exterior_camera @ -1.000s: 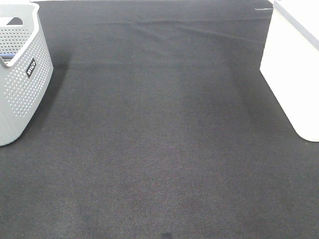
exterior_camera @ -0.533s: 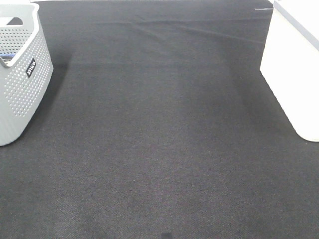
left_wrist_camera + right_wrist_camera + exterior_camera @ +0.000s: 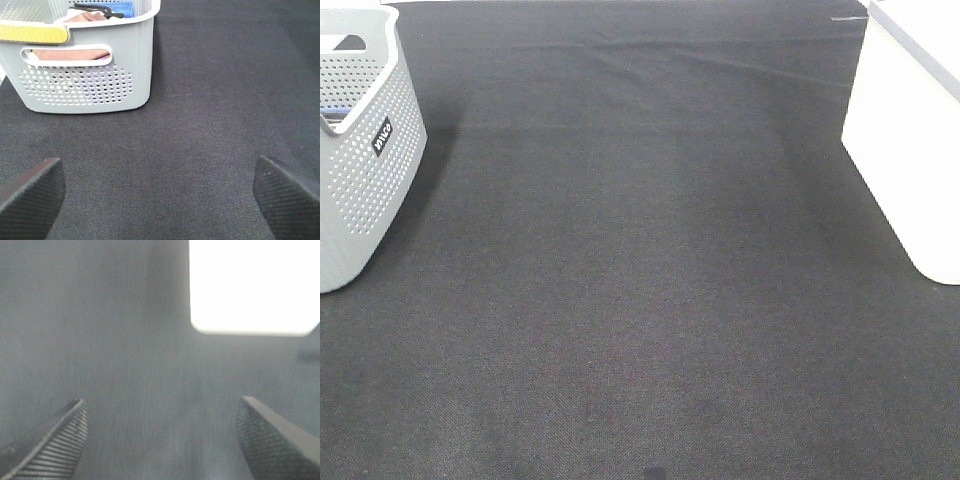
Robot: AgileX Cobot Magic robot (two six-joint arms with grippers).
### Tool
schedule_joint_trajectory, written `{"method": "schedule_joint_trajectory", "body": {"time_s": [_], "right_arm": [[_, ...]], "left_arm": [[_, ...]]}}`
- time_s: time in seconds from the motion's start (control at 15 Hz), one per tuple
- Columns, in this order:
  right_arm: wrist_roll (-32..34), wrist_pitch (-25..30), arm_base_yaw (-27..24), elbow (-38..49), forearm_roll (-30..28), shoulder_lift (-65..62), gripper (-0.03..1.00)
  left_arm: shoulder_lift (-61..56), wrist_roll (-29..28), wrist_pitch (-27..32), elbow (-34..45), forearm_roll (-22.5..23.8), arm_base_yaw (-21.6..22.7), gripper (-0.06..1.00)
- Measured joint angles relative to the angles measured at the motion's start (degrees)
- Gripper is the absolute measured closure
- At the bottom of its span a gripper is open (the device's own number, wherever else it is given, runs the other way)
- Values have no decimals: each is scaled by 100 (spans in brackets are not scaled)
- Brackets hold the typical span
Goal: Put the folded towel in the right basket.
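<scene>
While both arms stay out of the high view, each wrist camera shows its own fingers.

Change since earlier: none that I can make out; the high view matches the two earlier pictures, with both baskets and the cloth where they were.

Desk [image 3: 640, 300]: covered in dark woven cloth, with faint creases along the far edge.

Left basket [image 3: 360, 150]: grey and perforated, standing at the left edge of the high view; a small dark label sits on its side wall.

Left basket contents: in the left wrist view the left basket [image 3: 90, 75] holds a reddish-brown folded towel [image 3: 70, 52] seen through the handle slot, with a blue cloth [image 3: 122, 7] and a dark hanger-like piece [image 3: 97, 10] above it.

Right basket [image 3: 910, 130]: white, plain-walled, at the right edge of the high view, well apart from the left one; a washed-out bright block [image 3: 252, 287] in the right wrist view.

Left hand [image 3: 160, 195]: fingers spread wide, nothing between them, above bare cloth near the grey basket.

Right hand [image 3: 160, 440]: fingers spread wide, holding nothing; this view is blurred.
</scene>
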Motion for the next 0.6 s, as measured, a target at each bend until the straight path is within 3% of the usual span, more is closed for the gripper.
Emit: {"method": "schedule_joint_trajectory", "body": {"time_s": [0.6], "right_arm": [[6, 0, 0, 0, 6, -355, 20]], "left_arm": [[0, 0, 0, 0, 0, 0, -2]]}}
